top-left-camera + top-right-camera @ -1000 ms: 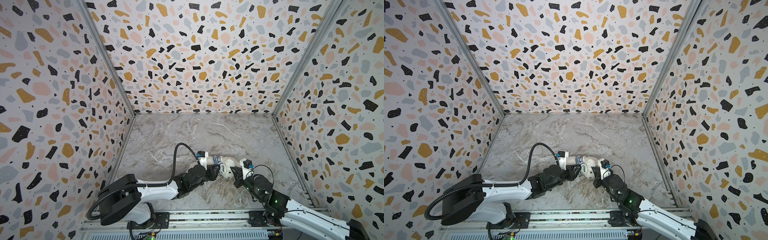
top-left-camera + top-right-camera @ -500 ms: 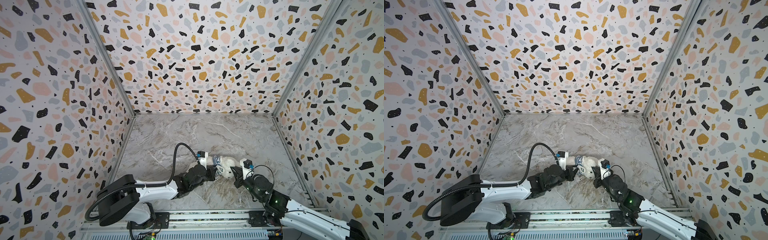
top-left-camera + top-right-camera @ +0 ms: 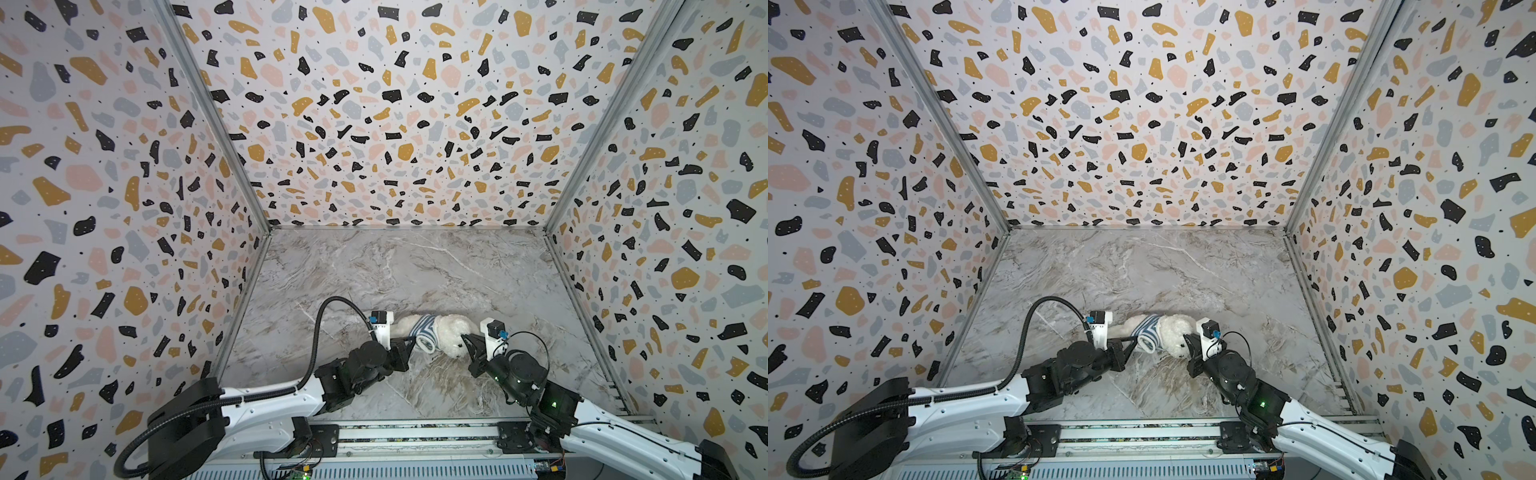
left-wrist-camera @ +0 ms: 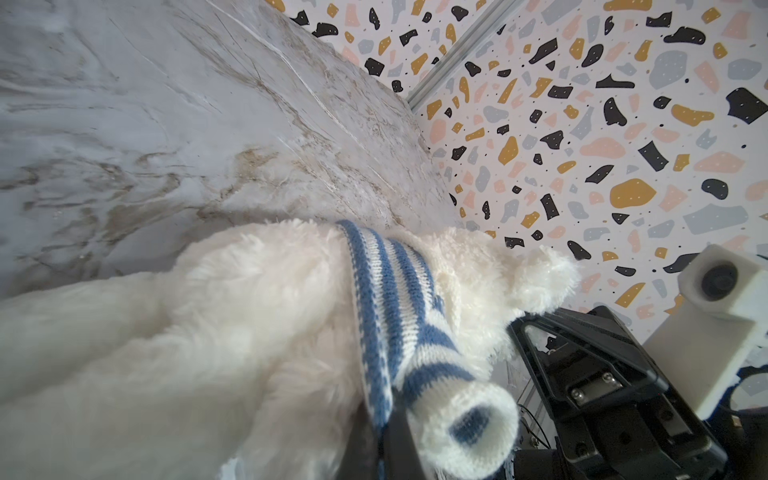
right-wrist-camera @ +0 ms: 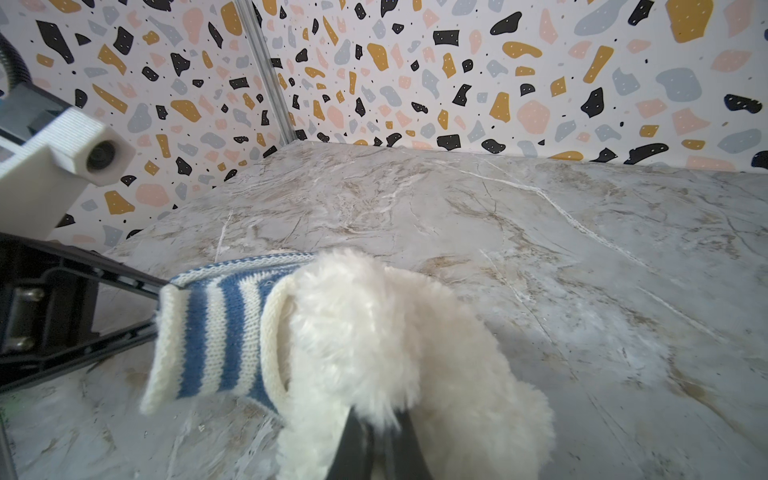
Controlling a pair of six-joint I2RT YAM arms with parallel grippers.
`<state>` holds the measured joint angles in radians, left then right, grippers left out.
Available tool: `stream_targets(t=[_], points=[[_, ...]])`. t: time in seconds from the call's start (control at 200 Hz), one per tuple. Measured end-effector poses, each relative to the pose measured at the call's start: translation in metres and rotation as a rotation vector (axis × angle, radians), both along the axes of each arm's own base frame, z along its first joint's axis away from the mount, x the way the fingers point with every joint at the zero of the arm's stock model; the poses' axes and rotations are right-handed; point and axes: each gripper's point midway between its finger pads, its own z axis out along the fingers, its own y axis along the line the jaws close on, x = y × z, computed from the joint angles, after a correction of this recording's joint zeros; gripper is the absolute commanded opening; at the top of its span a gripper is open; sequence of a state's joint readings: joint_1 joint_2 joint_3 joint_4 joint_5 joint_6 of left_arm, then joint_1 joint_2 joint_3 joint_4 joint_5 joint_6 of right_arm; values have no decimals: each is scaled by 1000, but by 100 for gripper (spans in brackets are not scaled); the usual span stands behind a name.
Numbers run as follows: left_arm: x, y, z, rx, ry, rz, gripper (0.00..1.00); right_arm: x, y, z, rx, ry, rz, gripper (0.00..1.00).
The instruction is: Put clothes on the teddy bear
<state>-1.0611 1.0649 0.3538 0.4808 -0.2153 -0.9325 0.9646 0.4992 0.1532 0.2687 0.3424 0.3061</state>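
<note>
Marbled bench: teddy bear lying between left end effector, shut on striped shirt edge, and right end effector, pinching head fur. Draw shirt along torso slowly, head anchored.

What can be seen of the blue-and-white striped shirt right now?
The striped shirt is a small knit in blue and white bands with white ribbed edging. It sits bunched round the teddy bear just behind the head; the furry body and legs are bare. What looks like an empty sleeve sticks out as a white-cuffed tube. The left gripper is shut on the shirt's blue edge, which stretches toward it.
</note>
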Motion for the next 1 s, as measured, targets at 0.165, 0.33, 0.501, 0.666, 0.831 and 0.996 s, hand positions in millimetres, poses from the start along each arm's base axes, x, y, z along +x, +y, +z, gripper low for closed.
stream_targets(t=[0.165,0.33,0.501,0.666,0.831,0.996], points=[[0,18,-8,4,5,30,0,-1,-2,1,2,0,-3,0],[-1,28,-22,36,22,45,0,-1,-2,-1,-3,3,-1,0],[2,41,-38,60,40,75,0,-2,0,-1,-2,5,8,0],[3,46,-44,63,48,88,0,-4,1,-1,-1,6,20,0],[3,39,-45,83,36,51,2,-3,2,-4,-12,11,22,0],[3,27,-47,117,18,-7,14,-3,5,-3,-25,9,32,0]])
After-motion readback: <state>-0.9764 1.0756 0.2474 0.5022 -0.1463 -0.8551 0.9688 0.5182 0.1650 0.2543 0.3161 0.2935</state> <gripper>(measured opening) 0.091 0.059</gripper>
